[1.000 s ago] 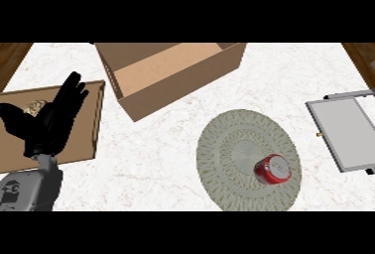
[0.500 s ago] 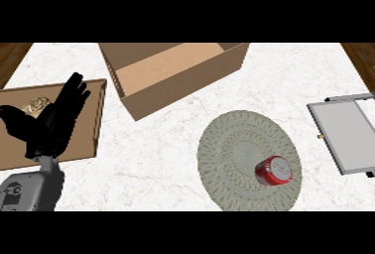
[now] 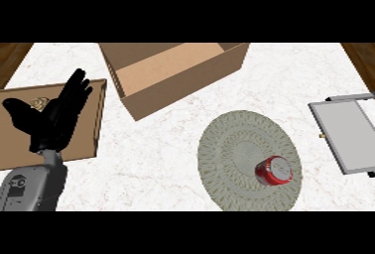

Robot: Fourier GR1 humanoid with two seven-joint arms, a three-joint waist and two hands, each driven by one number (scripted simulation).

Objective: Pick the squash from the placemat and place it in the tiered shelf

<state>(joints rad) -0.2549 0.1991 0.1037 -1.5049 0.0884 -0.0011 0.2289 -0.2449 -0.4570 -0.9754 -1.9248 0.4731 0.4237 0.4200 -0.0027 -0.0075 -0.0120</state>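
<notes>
Resting at the frame's left, the left hand (image 3: 51, 116) shows spread, straight fingers over a brown board (image 3: 84, 129). An open cardboard box (image 3: 172, 74) sits upper centre. Lower right of centre, the round placemat (image 3: 234, 154) carries a red, round object (image 3: 276, 171). A grey tray (image 3: 355, 134) lies far right.

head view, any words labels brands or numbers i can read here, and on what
None can be read.
Red round object on the placemat: its pale top shows no legible text.
Left forearm: a small dark mark, too small to read.
Cardboard box: plain, no print.
Brown board under the left hand: a pale squiggle, not lettering.
Grey tiered shelf: no label visible.
</notes>
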